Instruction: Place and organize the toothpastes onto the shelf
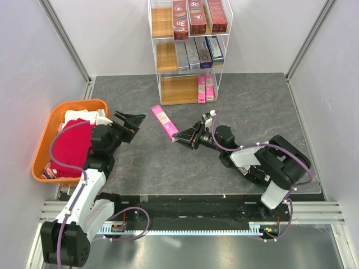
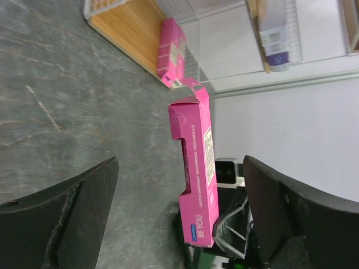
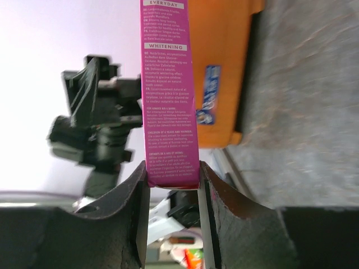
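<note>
Pink toothpaste box (image 1: 165, 123) | end clamped between right pincer (image 1: 182, 137) fingers

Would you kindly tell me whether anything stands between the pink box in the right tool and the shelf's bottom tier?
Nothing visible does: the table between the pink box and the shelf is bare. Two pink boxes fill the bottom tier's right side; its left is free.

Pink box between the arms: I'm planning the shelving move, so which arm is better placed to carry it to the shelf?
Right. The right gripper is shut on the pink box at its end; the left gripper stands open, apart from it.
</note>
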{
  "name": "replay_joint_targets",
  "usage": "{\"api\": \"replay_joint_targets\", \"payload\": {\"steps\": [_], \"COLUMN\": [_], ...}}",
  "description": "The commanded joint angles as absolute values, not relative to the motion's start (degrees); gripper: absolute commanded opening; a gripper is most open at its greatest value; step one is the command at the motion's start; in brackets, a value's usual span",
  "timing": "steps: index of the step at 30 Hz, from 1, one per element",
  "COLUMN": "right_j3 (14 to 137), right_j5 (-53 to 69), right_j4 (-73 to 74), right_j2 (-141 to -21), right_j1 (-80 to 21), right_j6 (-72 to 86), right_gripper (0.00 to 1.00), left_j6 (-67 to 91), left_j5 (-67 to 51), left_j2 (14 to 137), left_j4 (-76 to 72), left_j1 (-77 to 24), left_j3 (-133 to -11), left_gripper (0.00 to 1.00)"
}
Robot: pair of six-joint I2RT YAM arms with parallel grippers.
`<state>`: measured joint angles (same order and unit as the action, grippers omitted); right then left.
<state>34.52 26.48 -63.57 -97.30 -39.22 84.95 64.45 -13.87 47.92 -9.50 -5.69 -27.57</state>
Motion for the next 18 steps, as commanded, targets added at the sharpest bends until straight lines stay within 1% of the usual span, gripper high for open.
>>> {"api": "replay_joint_targets", "payload": {"steps": [1,4,8,14,18], "right_j3": [34.9,35.9,38.5,45.1,51.3], "right_j5": [24.2,22.7,20.0,17.2,14.9], "right_j4": [-59.4,-55.8,-52.9,-53.6,-54.0], "right_j2": [-94.4,-94.8,-96.7,-104.2,-111.8], "right_j1": [-36.5,-34.1,-31.9,-29.4,-27.5], "right_j6": [77.5,73.3,69.1,67.5,68.3], "right_gripper": [0.11,0.11,0.11,0.10,0.10], "left_j6": [50.8,46.9,45.1,44.7,44.3], "left_j5": [-6.6,-3.0,-1.6,-2.4,-2.7], "left_j2": [48.7,48.0,46.7,46.3,46.0], "left_j4": [6.3,10.5,12.0,12.1,12.0], "left_j1": [-5.5,-5.5,-5.6,-5.5,-5.5], "left_j3": [-34.6,-37.1,-38.1,-37.4,-36.8], "left_gripper": [1.00,1.00,1.00,1.00,1.00]}}
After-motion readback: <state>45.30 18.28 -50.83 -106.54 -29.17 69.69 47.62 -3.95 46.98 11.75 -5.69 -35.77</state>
